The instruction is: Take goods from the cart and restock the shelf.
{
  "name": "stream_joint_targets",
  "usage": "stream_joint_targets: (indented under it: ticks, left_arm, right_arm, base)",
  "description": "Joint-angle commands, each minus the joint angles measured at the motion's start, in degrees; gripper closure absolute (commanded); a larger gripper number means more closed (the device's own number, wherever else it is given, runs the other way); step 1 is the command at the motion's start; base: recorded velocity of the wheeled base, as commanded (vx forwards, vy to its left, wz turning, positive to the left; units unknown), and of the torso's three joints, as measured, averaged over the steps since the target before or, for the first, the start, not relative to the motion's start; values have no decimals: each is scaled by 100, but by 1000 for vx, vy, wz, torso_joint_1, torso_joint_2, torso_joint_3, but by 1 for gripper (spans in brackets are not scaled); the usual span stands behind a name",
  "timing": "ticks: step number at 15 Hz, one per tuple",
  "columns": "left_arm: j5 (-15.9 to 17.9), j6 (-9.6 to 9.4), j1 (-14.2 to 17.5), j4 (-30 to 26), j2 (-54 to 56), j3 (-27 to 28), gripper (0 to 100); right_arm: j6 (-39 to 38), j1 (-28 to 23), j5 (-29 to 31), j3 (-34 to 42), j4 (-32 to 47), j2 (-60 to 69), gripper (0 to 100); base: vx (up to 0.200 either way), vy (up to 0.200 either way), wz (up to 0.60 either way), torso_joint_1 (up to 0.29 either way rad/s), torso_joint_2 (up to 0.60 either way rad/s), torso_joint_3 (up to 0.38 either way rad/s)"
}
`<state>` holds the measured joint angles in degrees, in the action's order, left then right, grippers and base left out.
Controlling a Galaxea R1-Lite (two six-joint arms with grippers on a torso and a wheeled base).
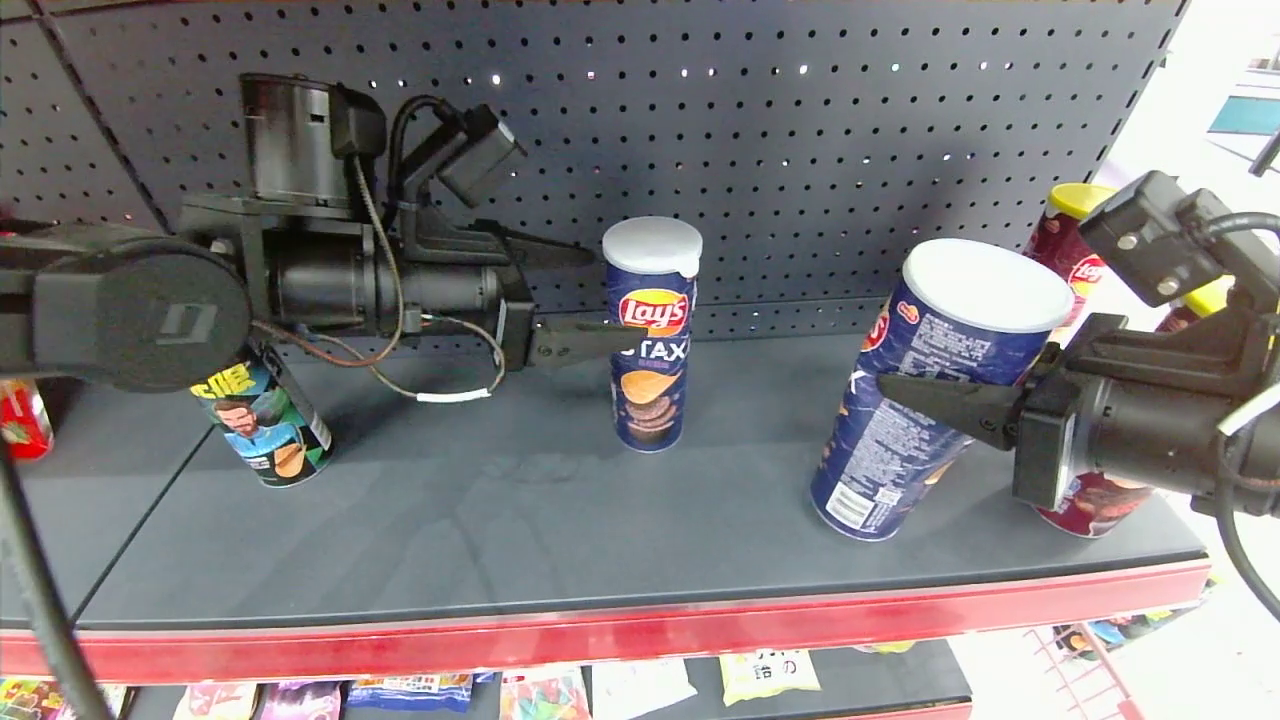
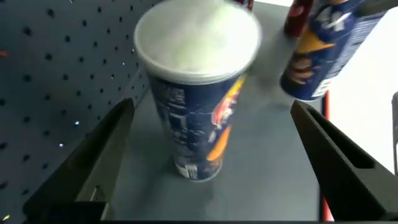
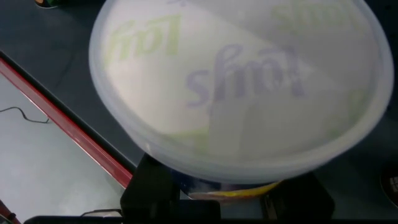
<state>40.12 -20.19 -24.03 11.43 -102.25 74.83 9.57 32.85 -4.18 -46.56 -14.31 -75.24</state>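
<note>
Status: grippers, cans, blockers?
Left gripper open around upright blue white-lidded chip can. Right gripper shut on tilted blue white-lidded can. Maroon yellow-lidded can close behind.

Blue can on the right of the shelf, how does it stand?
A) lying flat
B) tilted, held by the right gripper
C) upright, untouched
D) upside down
B: the blue can leans well off vertical, lid uppermost, with the right gripper clamped on its side.
</note>
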Motion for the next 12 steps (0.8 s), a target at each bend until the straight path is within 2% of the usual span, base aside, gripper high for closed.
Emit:
stream_joint_targets:
  ticks: [1, 5, 7, 12]
  left_arm:
    - [5, -3, -23, 8, -383, 164, 0]
    - [13, -3, -23, 184, -682, 454, 0]
    - [13, 41, -128, 184, -770, 621, 0]
    - [40, 50, -137, 184, -919, 682, 0]
  right_arm:
    - [1, 2, -4, 6, -1, 9, 100]
    - [1, 2, 5, 15, -1, 18, 100]
    - [1, -7, 5, 24, -1, 9, 100]
    - [1, -86, 5, 24, -1, 1, 100]
  base:
    - [0, 0, 0, 0, 0, 0]
    - [0, 0, 0, 0, 0, 0]
    - [0, 0, 0, 0, 0, 0]
    - [0, 0, 0, 0, 0, 0]
